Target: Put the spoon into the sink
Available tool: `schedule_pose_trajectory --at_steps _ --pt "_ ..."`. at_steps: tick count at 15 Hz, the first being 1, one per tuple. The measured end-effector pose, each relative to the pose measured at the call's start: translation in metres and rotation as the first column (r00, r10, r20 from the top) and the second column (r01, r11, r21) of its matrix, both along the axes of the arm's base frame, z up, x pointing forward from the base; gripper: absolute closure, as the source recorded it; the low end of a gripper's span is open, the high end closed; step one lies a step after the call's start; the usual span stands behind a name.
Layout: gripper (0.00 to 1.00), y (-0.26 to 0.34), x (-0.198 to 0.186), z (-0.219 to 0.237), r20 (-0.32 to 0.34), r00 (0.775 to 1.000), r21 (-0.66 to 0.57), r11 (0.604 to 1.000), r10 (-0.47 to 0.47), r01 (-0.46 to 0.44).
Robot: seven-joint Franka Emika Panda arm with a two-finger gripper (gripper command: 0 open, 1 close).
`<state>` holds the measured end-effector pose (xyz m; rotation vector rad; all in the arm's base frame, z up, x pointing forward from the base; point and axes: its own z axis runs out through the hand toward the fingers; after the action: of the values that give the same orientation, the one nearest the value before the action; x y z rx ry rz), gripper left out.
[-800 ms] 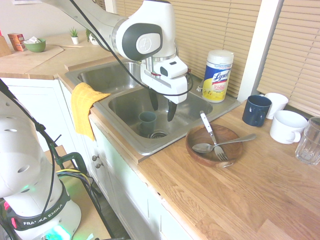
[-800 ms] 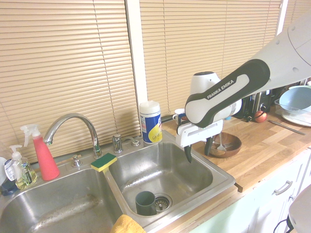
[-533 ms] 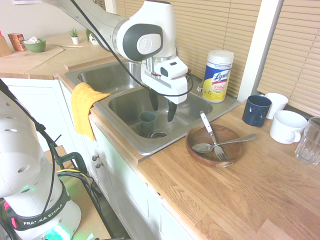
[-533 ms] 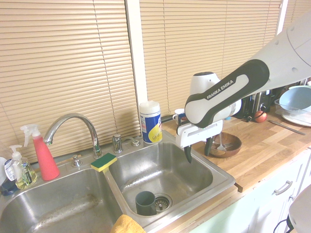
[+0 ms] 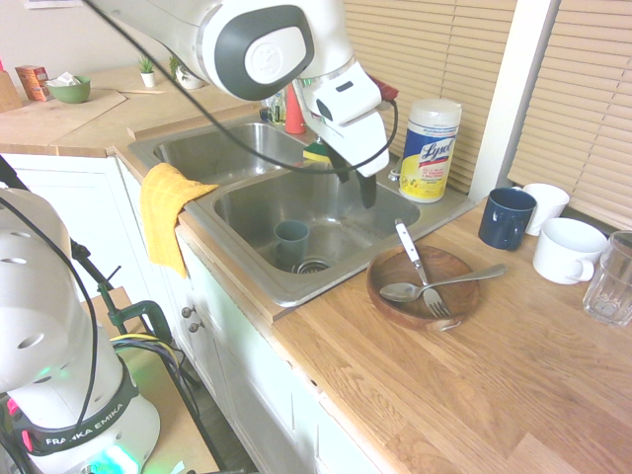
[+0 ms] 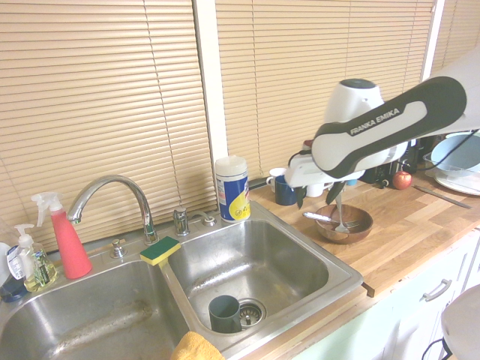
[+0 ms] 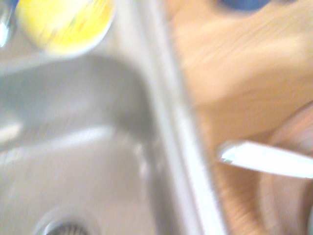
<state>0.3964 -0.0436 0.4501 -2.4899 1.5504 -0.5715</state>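
Above the right basin's far edge, gripper [image 5: 355, 180] hangs with jaws spread wide, holding nothing. Slim silver metal spoon [image 5: 434, 285] lies across the round brown wooden plate [image 5: 395, 295] beside a pale-handled fork [image 5: 418, 265], outside the stainless double-basin sink [image 5: 259, 272].

Both exterior views bright and sharp; daylight filters through the blinds [image 6: 105, 97]. Soft glare on the sink [image 5: 326, 212] steel. Wrist view heavily motion-blurred throughout.

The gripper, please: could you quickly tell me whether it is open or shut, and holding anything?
Gripper: open and empty, above the sink; the spoon lies on the wooden plate.
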Motion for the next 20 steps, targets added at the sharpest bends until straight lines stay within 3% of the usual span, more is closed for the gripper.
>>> schedule_pose_trajectory --at_steps 5,6,12,20 --pt "0.00 -0.062 0.005 -0.020 0.016 0.989 0.046 0.988 -0.146 0.145" --pt "1.00 -0.071 0.009 -0.027 0.010 0.986 0.054 0.985 -0.164 0.163" --pt "1.00 -0.108 0.036 -0.056 -0.028 0.973 0.084 0.970 -0.228 0.229" --pt "1.00 -0.151 0.072 -0.091 -0.093 0.966 0.123 0.960 -0.240 0.250"
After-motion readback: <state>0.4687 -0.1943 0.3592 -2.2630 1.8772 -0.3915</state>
